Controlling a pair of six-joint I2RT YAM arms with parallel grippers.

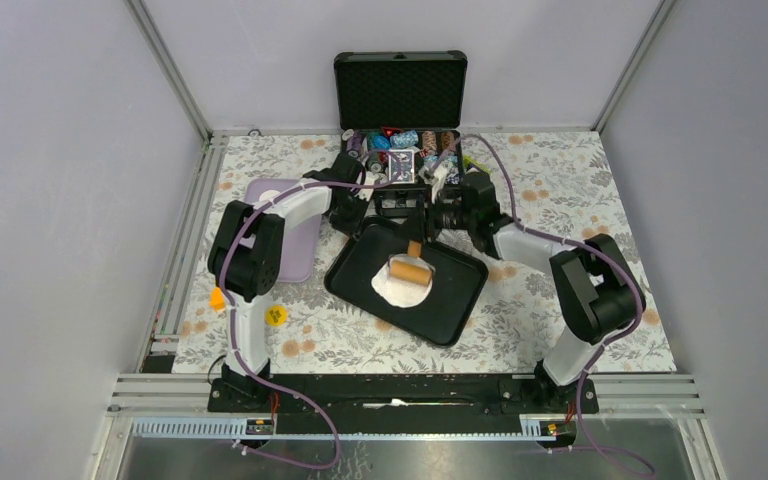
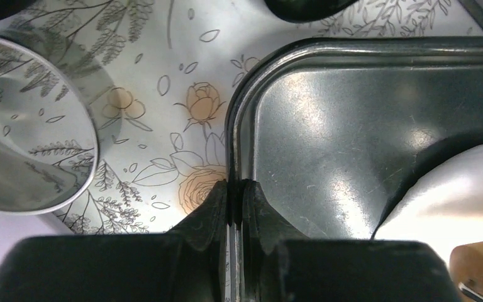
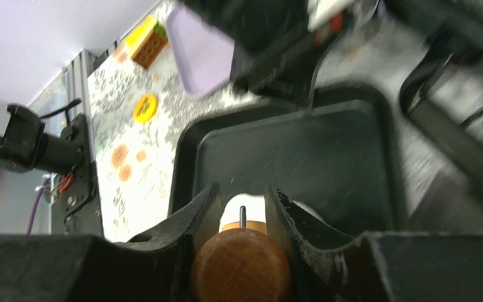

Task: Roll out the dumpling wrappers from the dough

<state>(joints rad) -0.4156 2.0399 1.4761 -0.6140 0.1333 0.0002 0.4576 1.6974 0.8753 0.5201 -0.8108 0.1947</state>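
Near the left arm's base lie a yellow disc (image 1: 276,315) and an orange block (image 1: 218,298). Beyond them the dough (image 1: 396,288) sits in the middle of a black tray (image 1: 452,305), under a wooden rolling pin (image 1: 410,270) whose handle the right gripper (image 3: 242,196) clasps. The left gripper (image 2: 236,189) pinches the tray's rim near a corner, with a steel ring (image 2: 38,126) just beside it. A lilac tray (image 1: 298,255) lies to the left, and an open case (image 1: 400,90) stands behind.

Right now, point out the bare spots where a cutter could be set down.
Free: cloth between tray and arm bases; cloth right of the right arm; tray's near corner beside the dough. Crowded: behind the tray, where the left gripper, right gripper and case meet.
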